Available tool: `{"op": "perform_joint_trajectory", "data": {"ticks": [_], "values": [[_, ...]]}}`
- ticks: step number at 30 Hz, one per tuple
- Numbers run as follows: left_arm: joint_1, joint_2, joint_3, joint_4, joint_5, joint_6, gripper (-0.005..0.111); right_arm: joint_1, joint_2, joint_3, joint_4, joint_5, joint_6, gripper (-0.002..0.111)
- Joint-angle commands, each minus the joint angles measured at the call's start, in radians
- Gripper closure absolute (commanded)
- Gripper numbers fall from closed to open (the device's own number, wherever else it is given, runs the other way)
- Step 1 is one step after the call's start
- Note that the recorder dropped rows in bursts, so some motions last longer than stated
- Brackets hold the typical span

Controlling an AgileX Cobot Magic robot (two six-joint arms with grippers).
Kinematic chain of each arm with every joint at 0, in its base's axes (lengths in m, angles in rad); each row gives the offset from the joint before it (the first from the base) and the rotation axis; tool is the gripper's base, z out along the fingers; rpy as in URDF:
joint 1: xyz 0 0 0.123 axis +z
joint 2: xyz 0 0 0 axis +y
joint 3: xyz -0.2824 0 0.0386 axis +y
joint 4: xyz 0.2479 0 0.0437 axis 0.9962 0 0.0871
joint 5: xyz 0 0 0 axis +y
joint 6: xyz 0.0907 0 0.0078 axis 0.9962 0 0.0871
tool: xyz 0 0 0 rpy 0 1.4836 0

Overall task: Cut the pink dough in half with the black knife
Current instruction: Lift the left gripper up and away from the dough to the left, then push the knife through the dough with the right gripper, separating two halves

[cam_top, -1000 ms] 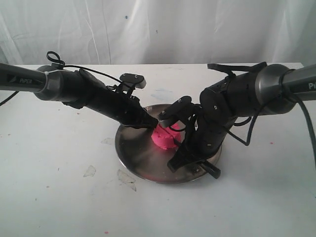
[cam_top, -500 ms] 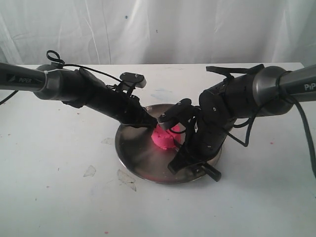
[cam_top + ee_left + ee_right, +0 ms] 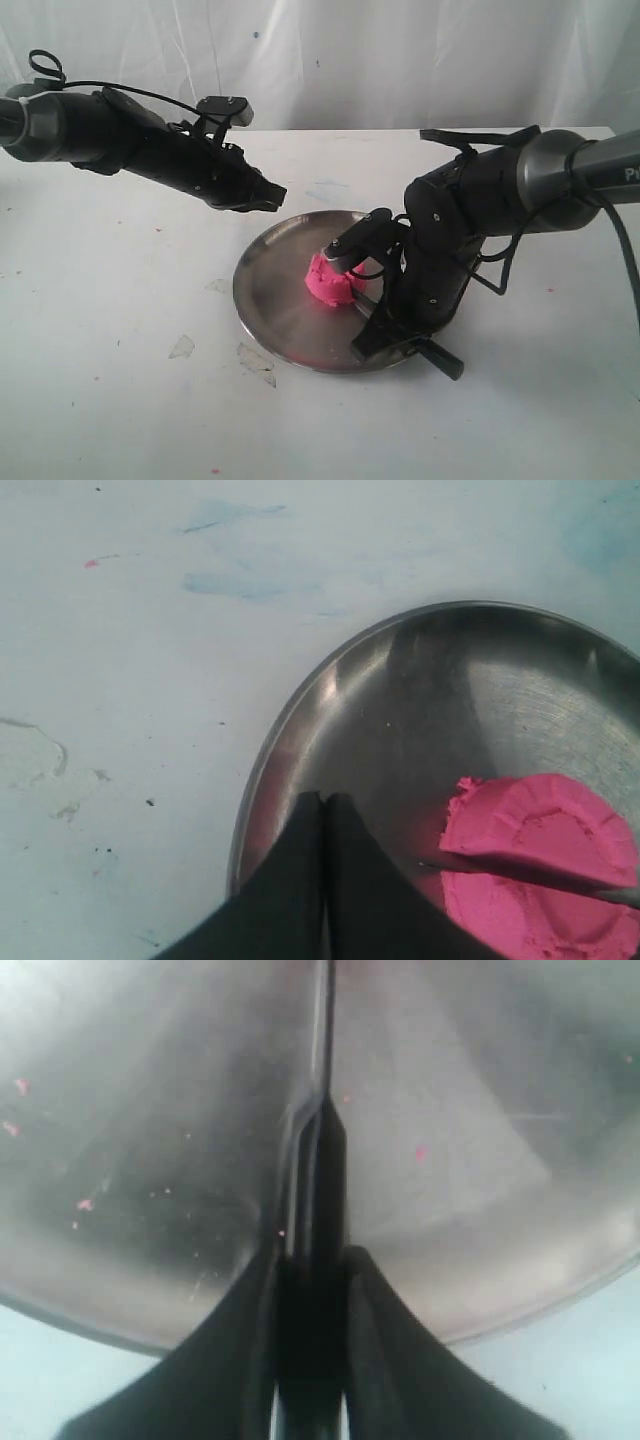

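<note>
The pink dough (image 3: 328, 280) lies on the steel plate (image 3: 275, 295), beside my right arm. In the left wrist view the dough (image 3: 545, 820) shows a dark slit across it where the black knife blade (image 3: 520, 871) sits, with dough on both sides. My right gripper (image 3: 372, 338) is shut on the black knife (image 3: 440, 358), whose handle end sticks out over the plate's front rim. The right wrist view shows the fingers (image 3: 372, 1290) clamped round the knife (image 3: 325, 1130), its blade running over the plate (image 3: 150, 1110); the dough is hidden there. My left gripper (image 3: 272, 195) hangs shut and holds nothing, above the plate's far left rim.
White tabletop with faint stains and a few scraps (image 3: 255, 360) near the plate's front left. A white curtain hangs behind. The left wrist view looks down on the plate's rim (image 3: 262, 780) and the stained table beside it.
My left gripper has lifted off the dough and drawn back up and to the left, off the plate. The right arm with the knife has shifted slightly lower and toward the front.
</note>
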Motion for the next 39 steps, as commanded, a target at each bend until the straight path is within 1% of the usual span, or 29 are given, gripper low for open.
{"op": "perform_joint_trajectory", "data": {"ticks": [1,5,15,21,31,33,39], "values": [[0.002,-0.01,0.0,-0.007,0.031,-0.009,0.107,-0.001,-0.017,-0.001,-0.006,0.068,-0.013,0.108],[0.002,-0.01,0.0,-0.007,0.04,-0.009,0.107,-0.001,-0.018,-0.001,-0.007,0.086,-0.038,0.108],[0.002,-0.01,0.0,-0.007,0.047,-0.009,0.107,-0.001,-0.053,-0.001,0.01,0.06,-0.071,0.108],[0.002,-0.01,0.0,-0.007,0.047,-0.009,0.107,-0.001,-0.054,-0.001,0.124,0.062,-0.178,0.108],[0.002,-0.01,0.0,-0.007,0.05,-0.009,0.107,-0.001,-0.054,-0.001,0.112,0.05,-0.165,0.108],[0.002,-0.01,0.0,-0.007,0.05,-0.009,0.107,-0.001,-0.054,-0.001,0.061,0.029,-0.095,0.108],[0.002,-0.01,0.0,-0.007,0.05,-0.009,0.107,-0.001,-0.054,-0.001,-0.043,0.025,-0.006,0.108]]}}
